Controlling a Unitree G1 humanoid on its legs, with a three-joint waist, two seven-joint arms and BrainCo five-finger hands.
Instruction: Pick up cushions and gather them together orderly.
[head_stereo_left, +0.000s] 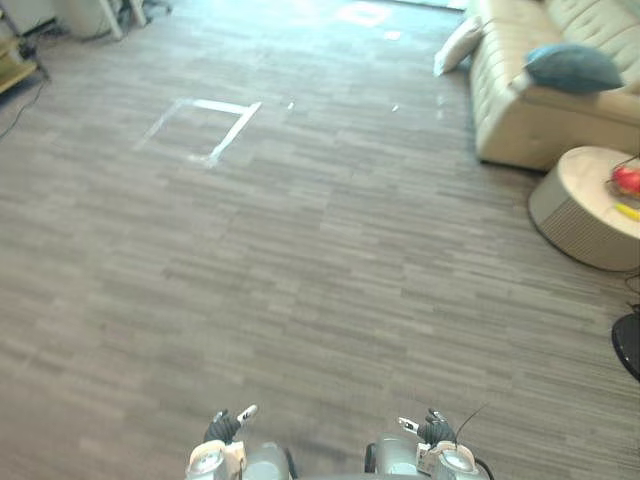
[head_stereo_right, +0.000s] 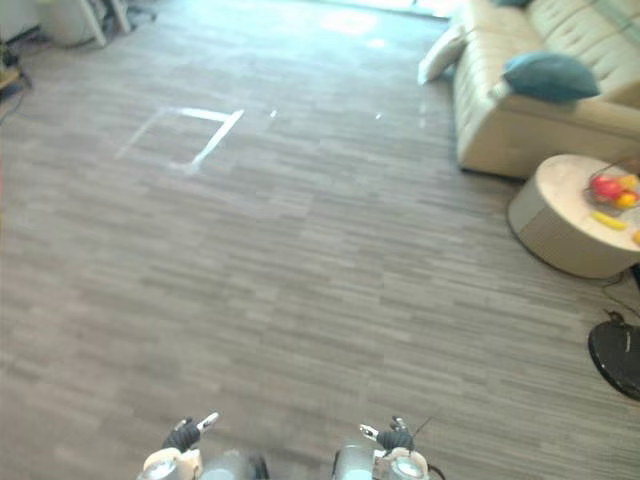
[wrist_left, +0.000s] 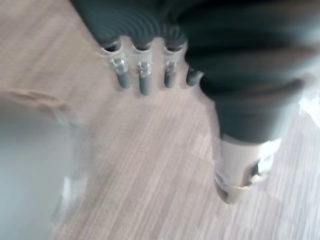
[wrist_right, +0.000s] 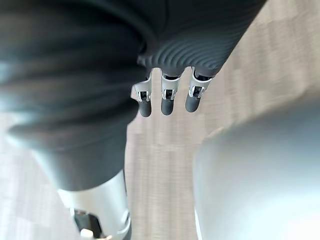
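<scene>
Teal cushion (head_stereo_left: 573, 67) on the sofa (head_stereo_left: 520, 130) arm — likely soft and light; you pinch a corner. Left hand (wrist_left: 143, 80) and right hand (wrist_right: 167, 102): fingers loose, empty.

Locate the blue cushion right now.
Blue cushion lies at the upper right of the eye views, on the near end of the beige sofa, just beyond the round table.
</scene>
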